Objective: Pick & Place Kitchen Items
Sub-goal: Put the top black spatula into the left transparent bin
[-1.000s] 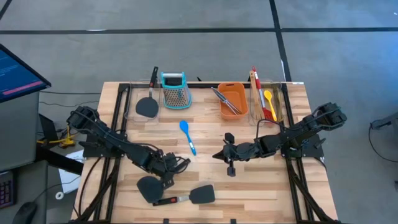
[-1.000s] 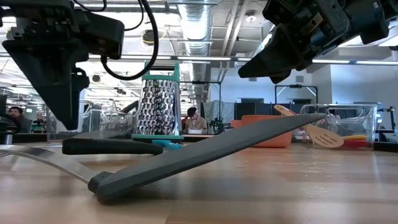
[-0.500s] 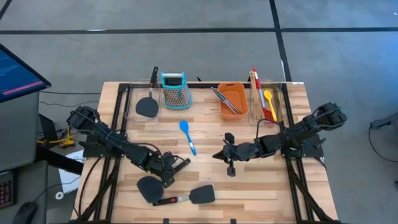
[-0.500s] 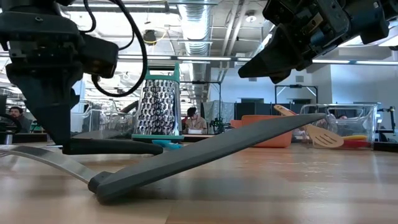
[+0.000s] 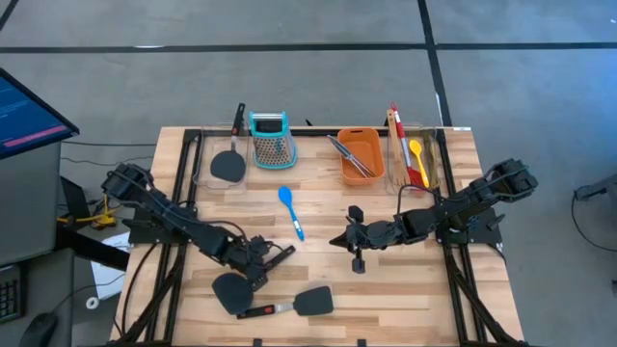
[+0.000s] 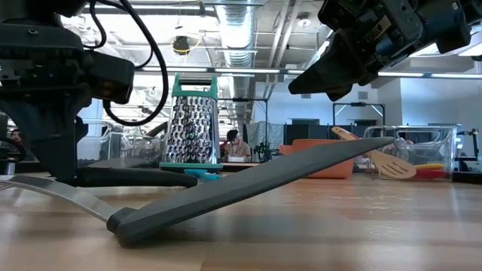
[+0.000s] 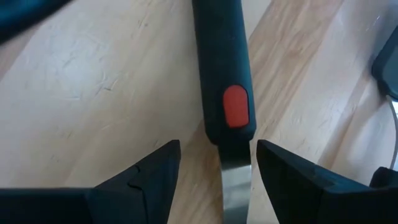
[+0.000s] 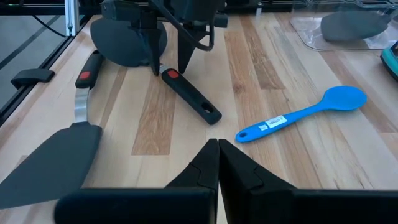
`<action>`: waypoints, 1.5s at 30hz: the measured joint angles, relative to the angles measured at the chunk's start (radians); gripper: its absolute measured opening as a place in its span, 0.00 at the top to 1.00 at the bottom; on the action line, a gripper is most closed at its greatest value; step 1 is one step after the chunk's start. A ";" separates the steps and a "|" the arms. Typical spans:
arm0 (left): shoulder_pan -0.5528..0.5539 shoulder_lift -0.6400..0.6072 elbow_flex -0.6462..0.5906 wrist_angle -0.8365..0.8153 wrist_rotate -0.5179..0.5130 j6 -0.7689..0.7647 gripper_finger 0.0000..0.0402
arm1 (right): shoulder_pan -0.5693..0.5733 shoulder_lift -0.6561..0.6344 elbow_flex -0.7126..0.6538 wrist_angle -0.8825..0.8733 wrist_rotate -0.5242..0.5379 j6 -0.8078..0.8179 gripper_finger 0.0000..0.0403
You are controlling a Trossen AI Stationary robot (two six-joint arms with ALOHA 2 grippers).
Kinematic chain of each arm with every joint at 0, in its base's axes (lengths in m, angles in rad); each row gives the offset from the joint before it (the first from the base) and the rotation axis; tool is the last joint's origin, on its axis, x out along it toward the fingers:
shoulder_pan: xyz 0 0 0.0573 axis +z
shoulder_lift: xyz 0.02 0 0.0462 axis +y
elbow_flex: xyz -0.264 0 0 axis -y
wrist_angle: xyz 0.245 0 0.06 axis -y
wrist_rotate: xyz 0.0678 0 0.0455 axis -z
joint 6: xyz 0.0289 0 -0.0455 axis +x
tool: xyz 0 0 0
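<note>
A black spatula [image 5: 231, 288] lies flat on the table at the near left, its handle [image 7: 221, 62] pointing toward the far right, with a red spot near the metal neck [image 7: 235, 186]. My left gripper [image 5: 254, 262] is open and low over it. Its fingers [image 7: 155, 171] stand on either side of the neck just below the red spot, with a gap on both sides. My right gripper [image 5: 351, 237] is shut and empty above the table's middle right. A second black spatula [image 5: 294, 305] and a blue spoon [image 5: 291, 212] lie on the table.
At the far edge stand a teal-topped grater [image 5: 270, 138], an orange tub [image 5: 359, 154] holding metal tongs, and a clear bin [image 5: 415, 159] with a wooden turner and red and yellow spoons. Another black spatula [image 5: 229, 162] lies at the far left.
My left gripper has gone down onto the black spatula and a little toward the table's near left, so that its fingers now straddle the handle's neck end. The spatula has stayed where it was.
</note>
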 joint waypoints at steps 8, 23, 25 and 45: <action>0.000 0.001 -0.022 0.008 -0.027 -0.034 0.48 | 0.000 0.000 0.000 0.000 0.000 0.000 1.00; 0.003 0.003 -0.026 0.007 -0.074 0.054 0.48 | 0.000 0.000 0.000 0.010 0.000 0.000 1.00; 0.004 -0.011 -0.026 0.013 -0.071 0.089 0.48 | 0.000 0.000 0.000 0.010 0.000 0.000 1.00; 0.089 -0.222 -0.028 0.005 0.000 0.101 0.53 | 0.000 0.000 0.000 0.019 0.000 0.000 1.00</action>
